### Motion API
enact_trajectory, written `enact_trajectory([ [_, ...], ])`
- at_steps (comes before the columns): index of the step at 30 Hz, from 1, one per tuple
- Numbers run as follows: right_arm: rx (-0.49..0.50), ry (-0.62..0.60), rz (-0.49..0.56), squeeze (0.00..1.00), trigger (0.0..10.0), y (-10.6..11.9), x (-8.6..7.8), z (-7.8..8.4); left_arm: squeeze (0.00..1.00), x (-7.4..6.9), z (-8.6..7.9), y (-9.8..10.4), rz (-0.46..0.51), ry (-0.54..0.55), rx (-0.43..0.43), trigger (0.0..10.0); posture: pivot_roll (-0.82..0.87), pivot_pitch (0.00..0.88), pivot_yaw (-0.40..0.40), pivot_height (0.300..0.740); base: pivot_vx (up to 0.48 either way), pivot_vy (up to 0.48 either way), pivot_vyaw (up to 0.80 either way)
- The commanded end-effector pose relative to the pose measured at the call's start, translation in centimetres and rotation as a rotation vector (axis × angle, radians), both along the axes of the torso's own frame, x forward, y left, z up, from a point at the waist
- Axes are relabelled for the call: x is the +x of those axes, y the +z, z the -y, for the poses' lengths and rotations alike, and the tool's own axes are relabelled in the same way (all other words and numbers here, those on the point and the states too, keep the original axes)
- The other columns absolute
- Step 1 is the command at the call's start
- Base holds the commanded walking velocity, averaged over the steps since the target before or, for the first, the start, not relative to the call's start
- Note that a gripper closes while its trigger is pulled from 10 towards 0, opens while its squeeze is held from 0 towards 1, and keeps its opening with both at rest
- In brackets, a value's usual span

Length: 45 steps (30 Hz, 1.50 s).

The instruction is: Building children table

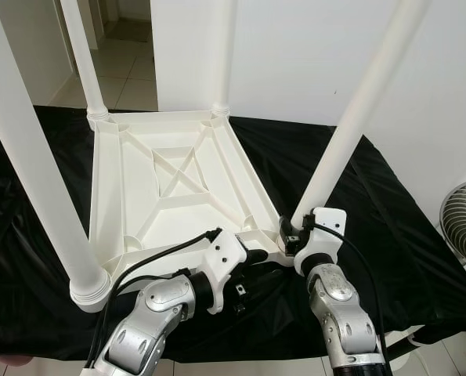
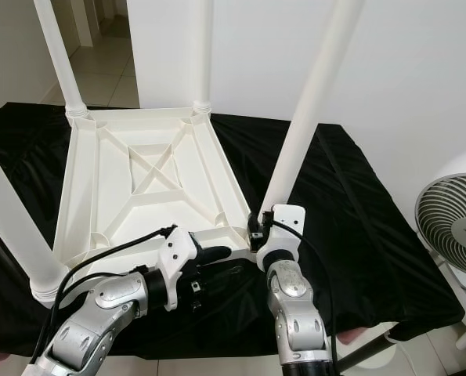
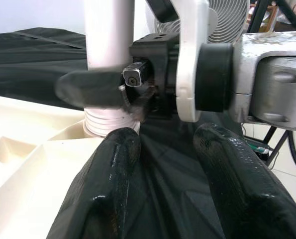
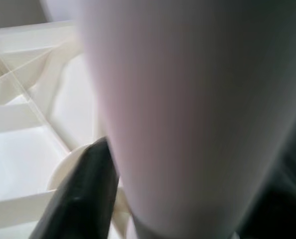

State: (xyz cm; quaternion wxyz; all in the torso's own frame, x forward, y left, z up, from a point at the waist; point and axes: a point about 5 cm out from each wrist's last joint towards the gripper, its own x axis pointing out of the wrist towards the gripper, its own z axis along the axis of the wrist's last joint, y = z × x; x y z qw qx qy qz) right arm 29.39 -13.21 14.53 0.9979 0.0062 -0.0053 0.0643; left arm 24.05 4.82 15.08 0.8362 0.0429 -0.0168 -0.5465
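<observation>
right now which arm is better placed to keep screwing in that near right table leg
Right. The right hand is closed around the base of the near right leg, at its socket. The left hand is open, beside the tabletop edge.

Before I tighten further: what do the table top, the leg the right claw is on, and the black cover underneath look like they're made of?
Table top: likely moulded plastic, white, slightly glossy; ribbed underside suggests it.
Leg at the right claw: seemingly the same smooth white plastic, with a ridged, thread-like base.
Black cover: thin shiny sheeting, wrinkled with highlights; plastic film or coated fabric, can't tell which.
</observation>
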Motion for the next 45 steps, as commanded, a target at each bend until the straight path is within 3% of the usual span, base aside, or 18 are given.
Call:
enact_trajectory([
  [1, -0.004, 0.039, 0.013, 1.0, 10.0, 0.4, 0.4, 0.9, 0.0, 0.3, 0.0, 0.1, 0.008, 0.061, -0.006, 10.0, -0.01, 0.04, -0.086, 0.74, 0.0, 0.0, 0.0],
  [4, -0.038, 0.143, 0.032, 1.0, 10.0, 0.9, 0.6, 2.0, 0.0, 0.5, 0.0, 0.1, 0.011, 0.06, -0.006, 10.0, -0.01, 0.04, -0.078, 0.74, 0.0, 0.0, 0.0],
  [6, -0.038, 0.143, 0.032, 1.0, 10.0, 0.9, 0.6, 2.0, 0.0, 0.5, 0.0, 0.1, 0.011, 0.06, -0.006, 10.0, -0.01, 0.04, -0.078, 0.74, 0.0, 0.0, 0.0],
  [8, -0.089, 0.303, 0.021, 1.0, 10.0, 1.1, 0.4, 2.6, 0.0, 0.6, 0.0, 0.2, 0.014, 0.06, -0.007, 10.0, -0.02, 0.037, -0.075, 0.74, 0.0, 0.0, 0.0],
  [9, -0.089, 0.303, 0.021, 1.0, 10.0, 1.1, 0.4, 2.6, 0.0, 0.6, 0.0, 0.2, 0.014, 0.06, -0.007, 10.0, -0.02, 0.037, -0.075, 0.74, 0.0, 0.0, 0.0],
  [10, -0.107, 0.365, 0.014, 0.0, 10.0, 1.2, 0.2, 2.7, 0.0, 0.7, 0.0, 0.2, 0.015, 0.06, -0.007, 10.0, -0.02, 0.036, -0.072, 0.74, 0.0, 0.0, 0.0],
  [11, -0.107, 0.365, 0.014, 0.0, 10.0, 1.2, 0.2, 2.7, 0.0, 0.7, 0.0, 0.2, 0.015, 0.06, -0.007, 10.0, -0.02, 0.036, -0.072, 0.74, 0.0, 0.0, 0.0],
  [15, -0.178, 0.59, 0.008, 0.0, 10.0, 1.5, -0.3, 3.8, 0.0, 0.9, 0.0, 0.4, 0.021, 0.056, -0.007, 10.0, -0.02, 0.031, -0.065, 0.74, 0.0, 0.0, 0.0],
  [17, -0.178, 0.59, 0.008, 0.0, 10.0, 1.5, -0.3, 3.8, 0.0, 0.9, 0.0, 0.4, 0.021, 0.056, -0.007, 10.0, -0.02, 0.031, -0.065, 0.74, 0.0, 0.0, 0.0],
  [21, -0.231, 0.711, -0.013, 0.0, 10.0, 1.5, -0.2, 4.5, 0.0, 1.0, 0.0, 0.5, 0.024, 0.053, -0.006, 10.0, -0.02, 0.028, -0.059, 0.74, 0.0, 0.0, 0.0],
  [31, -0.292, 0.759, -0.114, 0.0, 10.0, -0.3, 0.9, 5.6, 0.0, 1.0, 0.0, 0.6, 0.027, 0.054, -0.007, 10.0, -0.01, 0.031, -0.062, 0.74, 0.0, 0.0, 0.0],
  [32, -0.277, 0.77, -0.131, 0.0, 1.3, -0.8, 0.8, 5.6, 0.0, 1.0, -0.1, 0.6, 0.027, 0.057, -0.007, 10.0, -0.01, 0.031, -0.062, 0.74, 0.0, 0.0, 0.0],
  [33, -0.277, 0.77, -0.131, 0.0, 1.3, -0.8, 0.8, 5.6, 0.0, 1.0, -0.1, 0.6, 0.027, 0.057, -0.007, 10.0, -0.01, 0.031, -0.062, 0.74, 0.0, 0.0, 0.0],
  [34, -0.259, 0.787, -0.142, 0.0, 0.0, -1.2, 0.4, 5.4, 0.0, 0.9, -0.1, 0.6, 0.027, 0.059, -0.007, 10.0, 0.0, 0.033, -0.062, 0.74, 0.0, 0.0, 0.0],
  [45, -0.194, 0.802, -0.127, 0.0, 0.0, -1.9, -0.1, 5.0, 0.0, 0.7, 0.0, 0.5, 0.023, 0.045, -0.002, 10.0, -0.01, 0.033, -0.057, 0.74, 0.0, 0.0, 0.0],
])
